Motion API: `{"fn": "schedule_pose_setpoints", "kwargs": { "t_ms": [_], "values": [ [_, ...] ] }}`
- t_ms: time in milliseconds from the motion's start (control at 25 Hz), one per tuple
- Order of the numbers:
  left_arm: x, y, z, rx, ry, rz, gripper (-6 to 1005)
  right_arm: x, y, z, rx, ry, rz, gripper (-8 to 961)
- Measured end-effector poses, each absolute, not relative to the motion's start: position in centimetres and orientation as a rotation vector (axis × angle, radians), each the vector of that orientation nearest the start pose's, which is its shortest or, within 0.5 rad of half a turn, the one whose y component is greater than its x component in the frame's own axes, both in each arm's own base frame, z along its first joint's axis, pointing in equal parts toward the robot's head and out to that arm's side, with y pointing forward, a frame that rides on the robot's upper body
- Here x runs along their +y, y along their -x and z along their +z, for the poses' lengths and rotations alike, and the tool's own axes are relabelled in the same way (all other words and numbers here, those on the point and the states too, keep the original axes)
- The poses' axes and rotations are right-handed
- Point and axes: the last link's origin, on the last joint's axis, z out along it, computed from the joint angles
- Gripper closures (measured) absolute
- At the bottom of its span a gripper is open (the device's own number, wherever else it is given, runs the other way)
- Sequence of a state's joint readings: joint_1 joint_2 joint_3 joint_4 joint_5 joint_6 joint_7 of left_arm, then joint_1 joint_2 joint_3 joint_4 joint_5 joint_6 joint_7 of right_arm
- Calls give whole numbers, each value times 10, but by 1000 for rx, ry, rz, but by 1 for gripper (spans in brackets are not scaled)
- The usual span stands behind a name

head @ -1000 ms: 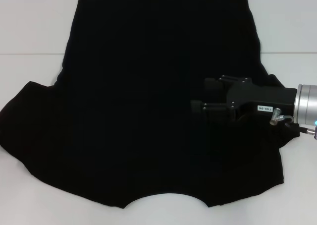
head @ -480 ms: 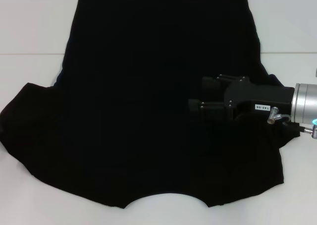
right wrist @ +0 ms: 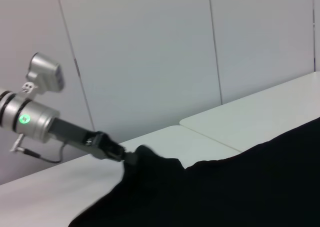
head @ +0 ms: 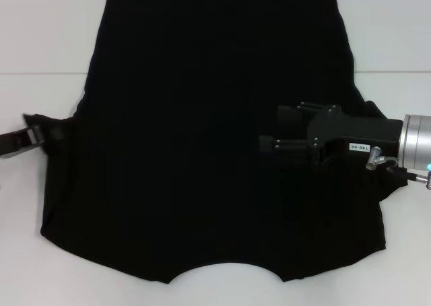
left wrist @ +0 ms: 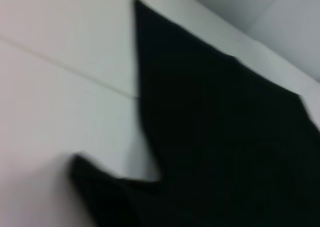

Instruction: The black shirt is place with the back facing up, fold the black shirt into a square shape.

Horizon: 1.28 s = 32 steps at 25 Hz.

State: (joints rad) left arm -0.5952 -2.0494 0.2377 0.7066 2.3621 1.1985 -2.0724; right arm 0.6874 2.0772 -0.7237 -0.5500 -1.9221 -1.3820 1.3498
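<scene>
While the large plain black soft-fabric T-shirt lies spread flat on the white table, its long axis runs away from the robot: straight hem at the far edge, curved neckline cut-out at the near edge, pointing toward the robot. Shirt fills most of the head view, roughly centred on the table. Right sleeve sticks out sideways under the right arm. Left sleeve no longer lies flat out to the side, it is bunched and drawn in toward the body, raised off the table as the right wrist view shows.

Left gripper, a black slim tool on a silver arm, sits at the left edge of the shirt at sleeve height; jaws pinched on the sleeve tip, fabric hanging from them in the right wrist view. Left wrist view shows only shirt, table and grey wall, blurred.

Right gripper, a black boxy block on a silver wrist, hovers low over the shirt's right side near the sleeve root, pointing toward the shirt middle; jaws set apart, nothing between them
</scene>
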Motion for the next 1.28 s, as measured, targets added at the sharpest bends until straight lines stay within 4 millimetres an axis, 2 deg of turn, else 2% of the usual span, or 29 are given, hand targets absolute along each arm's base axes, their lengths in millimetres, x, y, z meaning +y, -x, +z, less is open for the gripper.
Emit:
{"fn": "schedule_pose_setpoints", "kwargs": {
  "t_ms": [200, 360, 440, 680, 880, 1160, 1280],
  "values": [
    [383, 316, 43, -1471, 2057, -577, 996, 379, -221, -16, 535, 2668, 723, 76],
    [382, 306, 29, -1425, 2145, -541, 997, 379, -222, -16, 539, 2664, 723, 79],
    [379, 298, 14, -1379, 2231, -503, 997, 379, -222, -16, 541, 2662, 725, 80],
    [373, 280, 5, -1332, 2330, -613, 996, 380, -222, -15, 539, 2657, 727, 84],
    [375, 273, -3, -1366, 2312, -690, 997, 380, -222, -14, 537, 2654, 731, 88],
    [380, 267, -11, -1370, 2285, -727, 955, 385, -226, -8, 572, 2621, 715, 93],
    [378, 260, -9, -1355, 2325, -779, 879, 392, -233, 2, 650, 2574, 693, 95]
  ]
}}
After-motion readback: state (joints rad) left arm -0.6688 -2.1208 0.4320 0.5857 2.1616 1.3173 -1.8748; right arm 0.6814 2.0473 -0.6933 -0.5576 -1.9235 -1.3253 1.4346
